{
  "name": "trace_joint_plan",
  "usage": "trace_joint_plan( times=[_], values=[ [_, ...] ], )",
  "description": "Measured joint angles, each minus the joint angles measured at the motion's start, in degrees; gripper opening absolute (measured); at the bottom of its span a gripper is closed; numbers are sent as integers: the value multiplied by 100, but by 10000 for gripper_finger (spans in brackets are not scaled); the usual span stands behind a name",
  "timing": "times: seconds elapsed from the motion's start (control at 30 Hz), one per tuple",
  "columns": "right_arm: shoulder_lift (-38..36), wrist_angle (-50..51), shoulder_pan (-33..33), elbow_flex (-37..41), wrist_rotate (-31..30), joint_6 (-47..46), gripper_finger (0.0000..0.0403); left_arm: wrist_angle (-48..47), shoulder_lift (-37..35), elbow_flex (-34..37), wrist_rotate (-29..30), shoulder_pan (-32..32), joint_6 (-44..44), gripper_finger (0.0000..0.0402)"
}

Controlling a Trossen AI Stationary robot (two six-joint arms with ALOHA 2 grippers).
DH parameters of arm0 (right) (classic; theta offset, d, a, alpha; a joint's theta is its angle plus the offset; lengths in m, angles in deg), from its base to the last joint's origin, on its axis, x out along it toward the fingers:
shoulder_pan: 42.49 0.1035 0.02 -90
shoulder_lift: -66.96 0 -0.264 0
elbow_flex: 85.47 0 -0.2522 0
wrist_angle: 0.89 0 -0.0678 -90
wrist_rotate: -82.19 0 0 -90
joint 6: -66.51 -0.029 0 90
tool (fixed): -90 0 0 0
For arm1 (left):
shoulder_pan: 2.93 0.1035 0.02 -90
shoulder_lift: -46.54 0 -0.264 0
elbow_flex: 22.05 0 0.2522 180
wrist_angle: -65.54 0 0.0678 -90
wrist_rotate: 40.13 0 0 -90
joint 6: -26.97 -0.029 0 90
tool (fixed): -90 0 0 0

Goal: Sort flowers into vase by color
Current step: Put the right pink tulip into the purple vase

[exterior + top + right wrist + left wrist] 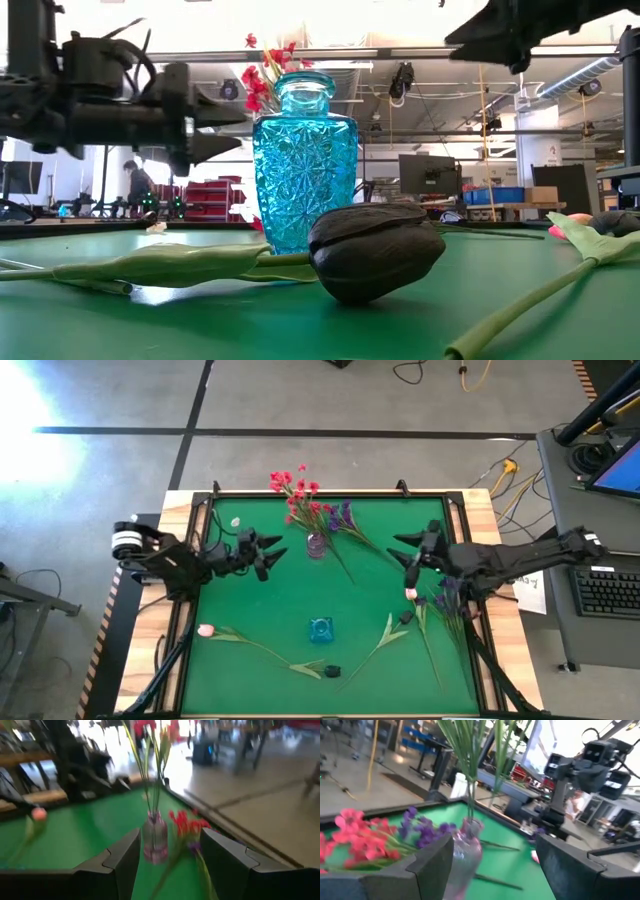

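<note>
Nearest the low camera lies a dark tulip bud on the green table, its stem running off sideways. Just behind it stands the blue glass vase, empty. Farther back, a clear pink-tinted vase holds green stems, with red flowers and purple flowers lying beside it. A pale pink tulip lies near the left edge. Left gripper and right gripper hover either side of the clear vase, jaws part open, holding nothing.

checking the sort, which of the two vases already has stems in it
The clear pinkish vase near the table's far edge holds green stems; the blue vase nearer the front is empty.
</note>
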Motion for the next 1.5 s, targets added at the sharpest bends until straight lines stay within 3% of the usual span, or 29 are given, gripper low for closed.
trace_joint_plan(
  times=[0.2, 0.37, 0.7, 1.2, 1.4, 1.5],
  values=[
    [682, 1154, -230, -692, 10, -623, 199, -80, -117, 154, 51, -522, 142, 268],
    [1168, 1721, -360, -1078, 33, -934, 199, -711, -117, 154, 57, -817, 412, 263],
    [1541, 1879, -851, -1249, 497, -1110, 199, -1335, -122, 146, 232, -981, 779, 232],
    [2050, 1935, -1194, -1249, 845, -1108, 199, -2574, -122, -560, 320, -1634, 753, 231],
    [2246, 2240, -1194, -1249, 1031, -1759, 199, -2746, -122, -569, 322, -1996, 1248, 231],
    [2304, 2566, -1194, -1249, 1469, -2264, 199, -3002, -128, -646, 322, -2198, 1504, 231]
  ],
)
